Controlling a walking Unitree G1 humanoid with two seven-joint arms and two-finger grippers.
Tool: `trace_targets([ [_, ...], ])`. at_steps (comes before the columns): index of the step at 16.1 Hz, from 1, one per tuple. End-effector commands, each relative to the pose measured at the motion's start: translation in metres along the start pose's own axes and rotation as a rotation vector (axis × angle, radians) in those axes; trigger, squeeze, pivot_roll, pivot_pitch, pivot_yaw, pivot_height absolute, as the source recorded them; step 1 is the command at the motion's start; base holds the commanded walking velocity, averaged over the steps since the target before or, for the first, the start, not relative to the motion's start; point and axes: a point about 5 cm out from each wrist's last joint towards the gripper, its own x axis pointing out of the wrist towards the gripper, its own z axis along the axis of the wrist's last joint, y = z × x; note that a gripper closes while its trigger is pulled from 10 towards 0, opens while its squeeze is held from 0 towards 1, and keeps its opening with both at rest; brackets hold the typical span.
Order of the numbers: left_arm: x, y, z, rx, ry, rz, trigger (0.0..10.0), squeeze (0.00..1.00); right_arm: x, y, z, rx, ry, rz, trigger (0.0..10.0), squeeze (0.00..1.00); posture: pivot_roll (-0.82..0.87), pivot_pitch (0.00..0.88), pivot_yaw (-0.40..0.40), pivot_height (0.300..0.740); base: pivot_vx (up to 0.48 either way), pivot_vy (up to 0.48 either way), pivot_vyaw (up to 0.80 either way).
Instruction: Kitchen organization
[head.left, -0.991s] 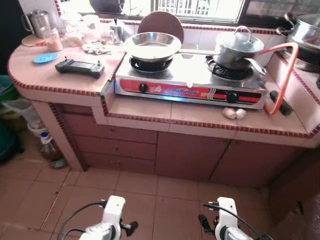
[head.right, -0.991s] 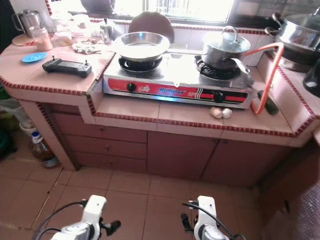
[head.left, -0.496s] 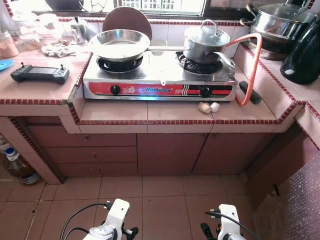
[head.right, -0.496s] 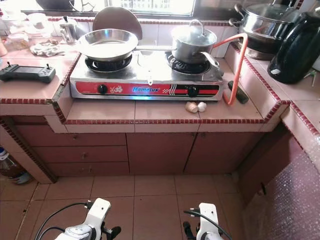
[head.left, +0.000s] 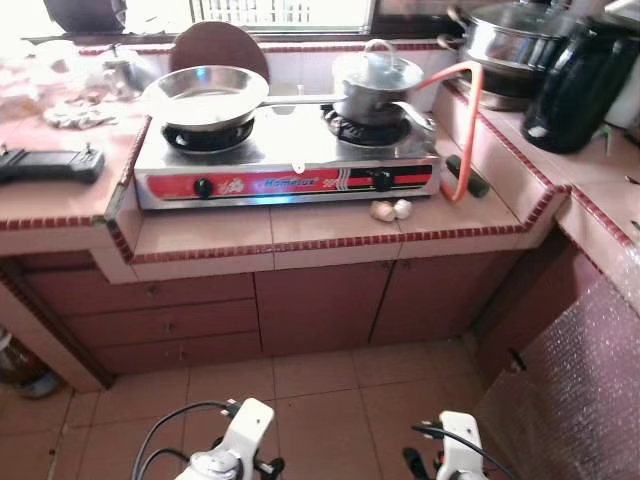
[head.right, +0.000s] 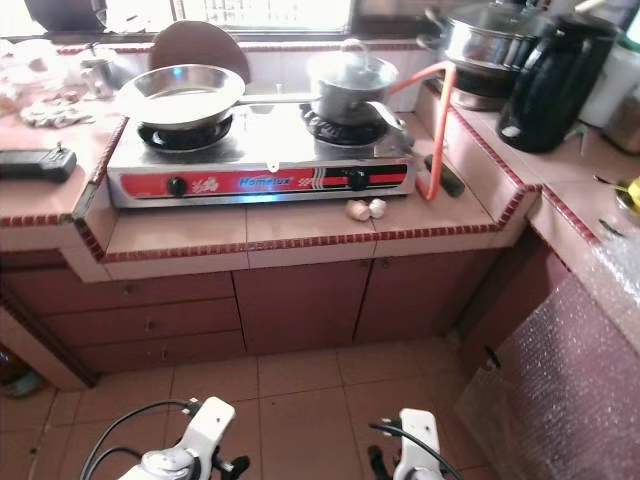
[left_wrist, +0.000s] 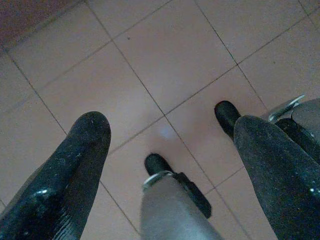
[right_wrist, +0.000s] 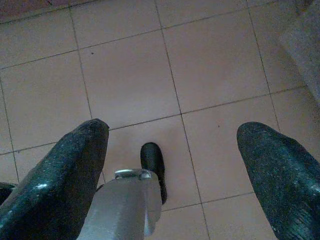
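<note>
Two burners on the red-fronted steel gas stove (head.left: 285, 165) carry our cookware: a wide shiny steel frying pan (head.left: 204, 95) on the one toward our left, a lidded steel saucepan (head.left: 377, 85) on the other. The stove sits on the pink tiled counter (head.left: 250, 235) straight ahead of us. Just in front of it lie two pale garlic bulbs (head.left: 391, 210), touching each other, and an orange gas hose (head.left: 455, 120) arches beside the saucepan. A black handheld controller (head.left: 48, 165) rests on the raised counter to our left; a black kettle (head.left: 565, 80) and a large lidded steel pot (head.left: 500, 40) stand to our right. Our left gripper (left_wrist: 165, 165) and right gripper (right_wrist: 175, 165) hang low over the pink floor tiles (right_wrist: 125, 75), both spread wide and holding nothing.
</note>
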Motion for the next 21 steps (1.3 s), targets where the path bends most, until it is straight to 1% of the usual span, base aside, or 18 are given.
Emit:
trace_targets([
  [1, 0.001, -0.003, -0.001, 0.06, 0.022, -0.023, 10.0, 0.0, -0.001, 0.002, -0.007, 0.045, 0.003, -0.014, 10.0, 0.0, 0.07, 0.0, 0.049, 0.74, 0.0, 0.0, -0.74],
  [2, 0.001, -0.004, -0.001, 0.075, 0.028, -0.033, 10.0, 0.0, -0.001, 0.004, -0.01, 0.068, 0.005, -0.01, 10.0, 0.0, 0.07, 0.0, 0.059, 0.74, 0.0, 0.0, -0.74],
  [3, 0.001, -0.003, 0.003, 0.117, 0.032, -0.041, 10.0, 0.0, -0.002, 0.007, -0.016, 0.111, 0.009, 0.0, 10.0, 0.0, 0.07, 0.0, 0.075, 0.74, 0.0, 0.0, 0.0],
  [4, 0.001, -0.002, 0.005, 0.137, 0.032, -0.042, 10.0, 0.0, -0.003, 0.009, -0.019, 0.133, 0.013, 0.001, 10.0, 0.0, 0.07, 0.0, 0.089, 0.74, 0.0, 0.0, 0.0],
  [6, 0.001, -0.001, 0.009, 0.141, 0.026, -0.04, 10.0, 0.0, -0.003, 0.01, -0.023, 0.138, 0.017, -0.002, 10.0, 0.0, 0.07, 0.0, 0.097, 0.74, 0.0, 0.0, 0.0],
  [7, -0.005, -0.006, -0.039, 0.101, 0.078, -0.023, 10.0, 0.0, -0.004, 0.01, -0.027, 0.137, 0.027, -0.002, 10.0, 0.0, 0.08, 0.0, 0.084, 0.74, 0.0, 0.0, 0.0],
  [9, -0.005, -0.012, -0.045, 0.057, 0.077, -0.008, 10.0, 0.0, -0.005, 0.007, -0.028, 0.123, 0.034, 0.009, 10.0, 0.0, 0.11, 0.0, 0.017, 0.74, 0.0, 0.0, 0.0],
  [10, -0.004, -0.017, -0.047, 0.052, 0.08, -0.005, 10.0, 0.0, -0.005, 0.004, -0.027, 0.104, 0.038, 0.016, 10.0, 0.0, 0.12, 0.0, -0.006, 0.74, 0.0, 0.0, -0.78],
  [11, -0.003, -0.028, -0.05, 0.009, 0.065, -0.016, 10.0, 0.0, -0.005, 0.001, -0.024, 0.083, 0.037, 0.023, 10.0, 0.0, 0.11, 0.0, -0.004, 0.74, 0.0, 0.0, -0.77],
  [12, -0.003, -0.033, -0.053, -0.015, 0.069, -0.02, 10.0, 0.0, -0.005, -0.002, -0.022, 0.078, 0.03, 0.01, 10.0, 0.0, 0.1, 0.0, -0.001, 0.74, 0.0, 0.0, -0.77],
  [14, -0.005, -0.042, -0.065, 0.026, 0.095, -0.053, 10.0, 0.0, -0.005, -0.007, -0.015, 0.11, 0.001, -0.009, 10.0, 0.0, 0.07, 0.0, 0.004, 0.74, 0.0, 0.0, -0.76],
  [15, -0.007, -0.045, -0.075, 0.076, 0.124, -0.074, 10.0, 0.0, -0.004, -0.006, -0.012, 0.108, -0.009, 0.0, 10.0, 0.0, 0.05, 0.0, 0.001, 0.74, 0.0, 0.0, -0.76],
  [16, -0.011, -0.04, -0.087, 0.11, 0.16, -0.062, 10.0, 0.0, -0.004, -0.001, -0.016, 0.079, 0.002, 0.009, 10.0, 0.0, 0.05, 0.0, -0.003, 0.74, 0.0, 0.0, -0.76],
  [17, -0.013, -0.033, -0.091, 0.145, 0.178, -0.031, 10.0, 0.0, -0.004, 0.003, -0.02, 0.053, 0.017, 0.02, 10.0, 0.0, 0.06, 0.0, -0.014, 0.74, 0.0, 0.0, -0.76],
  [18, -0.014, -0.026, -0.091, 0.086, 0.167, 0.021, 10.0, 0.0, -0.005, 0.005, -0.026, 0.028, 0.036, 0.029, 10.0, 0.0, 0.07, 0.0, -0.016, 0.74, 0.0, 0.0, -0.76],
  [19, -0.014, -0.025, -0.091, 0.058, 0.158, 0.035, 10.0, 0.0, -0.005, 0.005, -0.027, 0.017, 0.041, 0.033, 10.0, 0.0, 0.07, 0.0, -0.01, 0.74, 0.0, 0.0, -0.76],
  [20, -0.013, -0.029, -0.088, 0.012, 0.124, 0.033, 10.0, 0.0, -0.006, 0.004, -0.028, 0.004, 0.046, 0.033, 10.0, 0.0, 0.05, 0.0, 0.002, 0.74, 0.0, 0.0, -0.76],
  [21, -0.013, -0.031, -0.088, 0.024, 0.118, 0.025, 10.0, 0.0, -0.006, 0.004, -0.028, 0.003, 0.047, 0.033, 10.0, 0.0, 0.05, 0.0, 0.003, 0.74, 0.0, 0.0, -0.76],
])
